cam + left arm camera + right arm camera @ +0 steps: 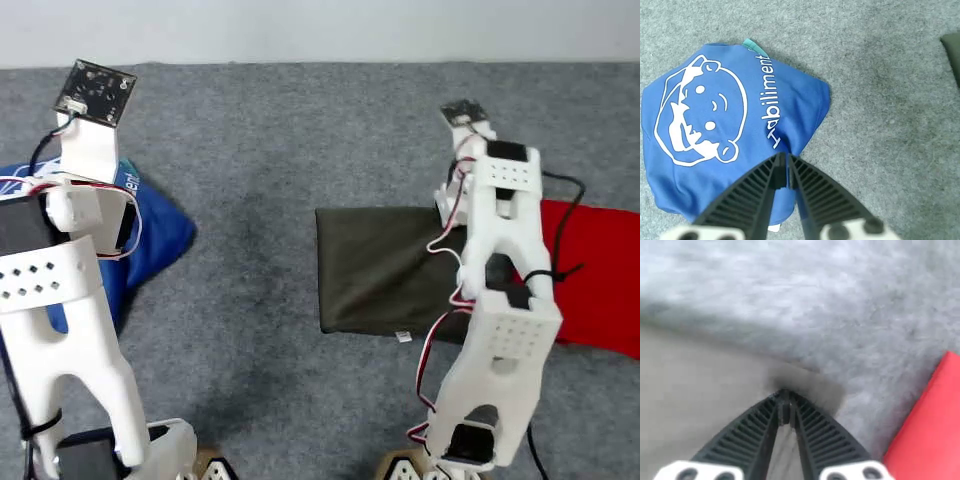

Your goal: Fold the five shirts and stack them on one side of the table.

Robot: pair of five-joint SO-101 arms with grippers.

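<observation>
You are looking at three shirts lying on the grey felt table (260, 130). The blue shirt (150, 235) is sitting at the left side in the high view, folded into a rounded bundle. Its white cartoon face print and a line of white lettering are facing up, and a bit of teal is peeking out at one edge. The dark olive shirt (380, 265) is lying flat as a neat rectangle right of the table's middle, well apart from the blue one. The red shirt (600, 280) is lying just beside the olive one at the right edge, and the right arm is partly covering the strip of felt between the two.

Your left gripper (783, 162) is hanging above the blue shirt with its jaws together. Its tip is pointing at the shirt's edge just beside the lettering.

Your right gripper (784, 400) is sitting low with its jaws together too. Its tip is resting at the olive shirt's border where the cloth meets the felt, and it is casting a dark shadow there. You cannot tell whether any cloth is caught between the jaws. The red shirt is showing off to one side of it.
</observation>
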